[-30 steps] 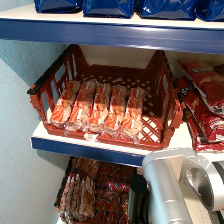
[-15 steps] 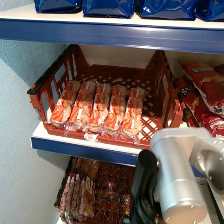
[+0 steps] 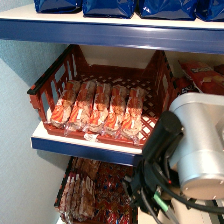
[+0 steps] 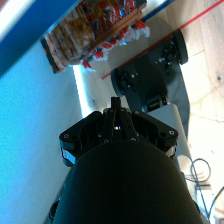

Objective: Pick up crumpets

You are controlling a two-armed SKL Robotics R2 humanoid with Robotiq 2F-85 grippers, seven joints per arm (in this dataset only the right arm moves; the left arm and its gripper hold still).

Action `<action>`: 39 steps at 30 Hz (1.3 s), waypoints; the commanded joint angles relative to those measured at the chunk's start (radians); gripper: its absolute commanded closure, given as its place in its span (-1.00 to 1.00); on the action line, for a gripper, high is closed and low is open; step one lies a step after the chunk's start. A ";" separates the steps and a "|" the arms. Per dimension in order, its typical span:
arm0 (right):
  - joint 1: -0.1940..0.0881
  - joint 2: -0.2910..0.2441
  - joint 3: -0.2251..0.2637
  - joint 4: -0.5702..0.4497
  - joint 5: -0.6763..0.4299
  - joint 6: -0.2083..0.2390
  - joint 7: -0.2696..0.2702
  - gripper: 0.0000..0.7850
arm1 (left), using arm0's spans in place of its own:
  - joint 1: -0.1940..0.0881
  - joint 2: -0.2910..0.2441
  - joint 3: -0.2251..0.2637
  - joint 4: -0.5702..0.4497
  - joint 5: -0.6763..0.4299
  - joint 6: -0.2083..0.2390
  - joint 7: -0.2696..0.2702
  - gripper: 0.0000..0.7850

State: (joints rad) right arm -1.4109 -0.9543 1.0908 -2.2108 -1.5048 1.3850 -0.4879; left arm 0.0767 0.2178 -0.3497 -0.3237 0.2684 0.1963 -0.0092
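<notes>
Blue-edged shelving (image 3: 115, 35) filled the head view, with dark blue glossy bags (image 3: 110, 7) ranged along the top shelf. On the middle shelf sat a red-brown plastic lattice crate (image 3: 50, 80), open at the top, and in it lay the crumpets (image 3: 102, 106): five long clear-plastic packs of stacked tan rounds with orange-red and white labels, side by side, their ends towards the front wall of the crate. Glossy red crisp bags (image 3: 207, 77) lay just beside the crate on the robot's right. On the shelf beneath, another dark crate of packaged goods (image 3: 95, 192) showed, its contents hard to make out.

The right arm's grey cylindrical housing (image 3: 197, 145) with black cabling filled the lower right of the head view, in front of the crate's right front corner and hiding part of it. In the wrist view the black right gripper (image 4: 116, 111) appeared narrowed to a thin point with nothing between its fingers, aimed at the floor and the robot's base, not at the packs.

By my judgement the task was at the approach, with no pack touched yet. The next move would call for raising the arm above the crate's front wall, spreading the fingers, and coming down across one pack's narrow width.
</notes>
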 commanded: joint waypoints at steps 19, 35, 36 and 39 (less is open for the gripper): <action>0.009 -0.140 -0.127 0.013 0.071 0.000 -0.020 1.00 | 0.000 0.000 0.000 0.000 0.000 0.000 0.000 1.00; 0.022 -0.107 -0.144 0.117 0.221 -0.006 0.003 0.95 | 0.000 0.000 0.000 0.000 0.000 0.000 0.000 1.00; 0.023 -0.100 -0.144 0.128 0.235 -0.006 0.007 0.46 | 0.000 0.000 0.000 0.000 0.000 0.000 0.000 1.00; 0.022 -0.086 -0.144 0.150 0.257 -0.003 0.016 -1.00 | 0.000 0.000 0.000 0.000 0.000 0.000 0.000 1.00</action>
State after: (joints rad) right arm -1.3890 -1.0486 0.9464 -2.0712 -1.2593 1.3797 -0.4782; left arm 0.0767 0.2178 -0.3497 -0.3237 0.2684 0.1963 -0.0092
